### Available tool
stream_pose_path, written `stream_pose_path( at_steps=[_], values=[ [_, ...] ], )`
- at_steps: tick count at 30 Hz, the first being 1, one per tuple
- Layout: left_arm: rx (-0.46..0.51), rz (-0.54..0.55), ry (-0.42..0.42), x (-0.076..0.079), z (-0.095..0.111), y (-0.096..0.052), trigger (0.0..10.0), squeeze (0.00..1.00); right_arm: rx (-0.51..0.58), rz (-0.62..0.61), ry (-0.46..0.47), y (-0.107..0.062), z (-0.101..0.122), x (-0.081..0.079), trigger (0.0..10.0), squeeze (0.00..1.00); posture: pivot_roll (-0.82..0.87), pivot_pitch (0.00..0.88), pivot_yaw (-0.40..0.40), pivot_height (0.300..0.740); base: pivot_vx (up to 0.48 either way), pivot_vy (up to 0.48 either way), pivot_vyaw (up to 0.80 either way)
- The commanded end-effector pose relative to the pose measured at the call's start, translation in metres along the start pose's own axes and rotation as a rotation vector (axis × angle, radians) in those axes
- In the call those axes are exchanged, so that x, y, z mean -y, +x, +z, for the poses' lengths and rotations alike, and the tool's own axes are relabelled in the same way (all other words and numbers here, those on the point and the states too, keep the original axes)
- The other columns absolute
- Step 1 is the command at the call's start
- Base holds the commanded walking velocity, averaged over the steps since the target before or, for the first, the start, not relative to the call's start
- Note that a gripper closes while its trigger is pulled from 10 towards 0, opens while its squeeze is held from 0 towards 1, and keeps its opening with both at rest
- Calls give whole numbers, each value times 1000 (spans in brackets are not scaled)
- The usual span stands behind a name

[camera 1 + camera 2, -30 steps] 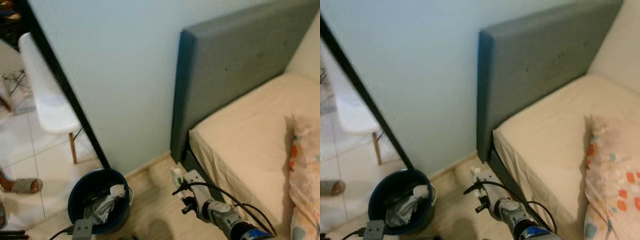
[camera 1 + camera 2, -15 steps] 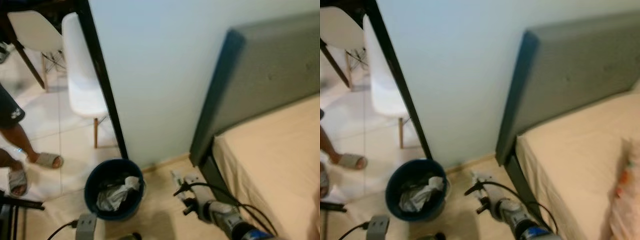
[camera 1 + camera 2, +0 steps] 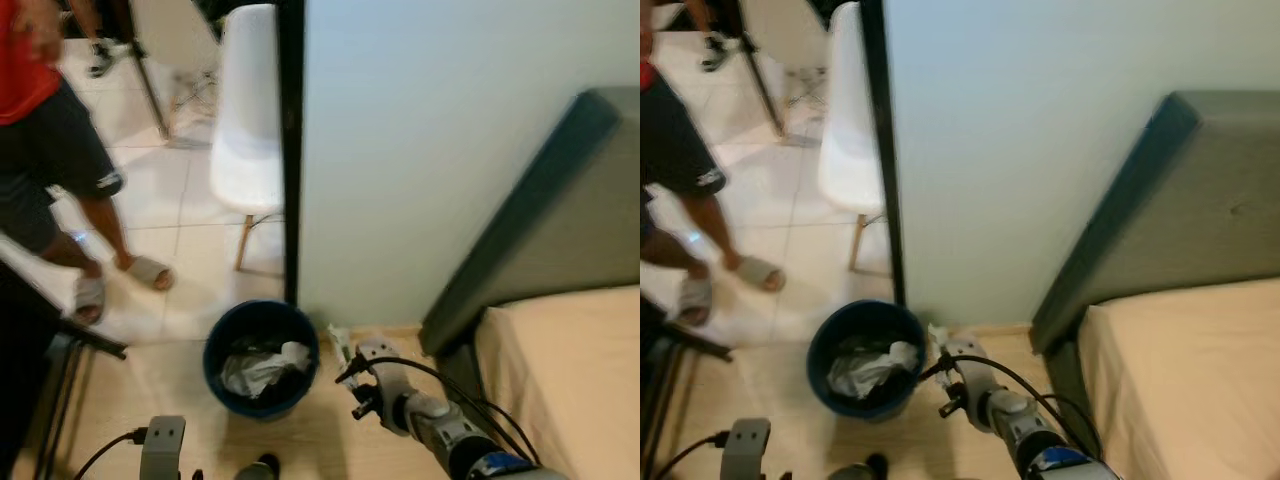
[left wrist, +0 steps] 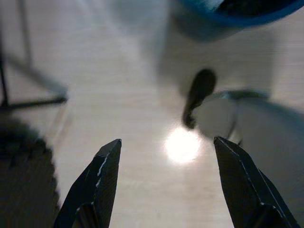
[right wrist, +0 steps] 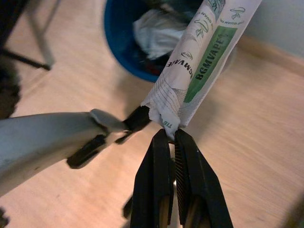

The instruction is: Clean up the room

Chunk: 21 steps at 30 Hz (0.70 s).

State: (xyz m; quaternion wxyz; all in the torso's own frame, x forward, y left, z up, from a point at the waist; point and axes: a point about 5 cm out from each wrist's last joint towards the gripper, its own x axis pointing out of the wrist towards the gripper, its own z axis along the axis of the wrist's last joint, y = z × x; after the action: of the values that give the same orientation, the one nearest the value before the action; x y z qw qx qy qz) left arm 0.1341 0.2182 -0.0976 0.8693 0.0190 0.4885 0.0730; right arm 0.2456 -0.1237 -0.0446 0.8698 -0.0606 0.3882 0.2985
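My right gripper (image 5: pixel 171 135) is shut on the lower end of a crumpled white paper wrapper (image 5: pixel 199 61) with green print. In the left eye view the wrapper (image 3: pixel 337 341) hangs just right of the round blue bin (image 3: pixel 216 346), low over the wooden floor. The bin holds crumpled white and grey rubbish (image 3: pixel 262 365). My left gripper (image 4: pixel 166 142) is open with nothing in it and points down at the bare wooden floor, with the bin's blue wall (image 4: pixel 223 16) at the edge of its view.
A person in a red shirt, dark shorts and sandals (image 3: pixel 55 160) stands on the tiled floor at the left. A white chair (image 3: pixel 245 130) and a black door frame (image 3: pixel 291 150) stand behind the bin. The grey headboard (image 3: pixel 540 220) and beige mattress (image 3: pixel 570 370) are at the right. A black stand (image 3: pixel 60 370) is at the near left.
The camera has swung left, bringing the bin toward the middle and the person into view. My right gripper still holds the wrapper, now closer to the bin.
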Motion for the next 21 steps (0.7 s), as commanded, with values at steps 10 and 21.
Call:
stream_pose_path(
  at_steps=[10, 21],
  values=[
    [-17, -3, 0, 1, -4, 0, 10000, 0, -15, 26, -26, 1, 0, -3, 10000, 0, 17, 1, 20, 740, 0, 0, 798],
    [-11, -5, -3, 3, -2, 0, 10000, 0, 24, 9, -64, 5, 17, -4, 10000, 0, 15, 0, 16, 740, 0, 0, 795]
  ],
)
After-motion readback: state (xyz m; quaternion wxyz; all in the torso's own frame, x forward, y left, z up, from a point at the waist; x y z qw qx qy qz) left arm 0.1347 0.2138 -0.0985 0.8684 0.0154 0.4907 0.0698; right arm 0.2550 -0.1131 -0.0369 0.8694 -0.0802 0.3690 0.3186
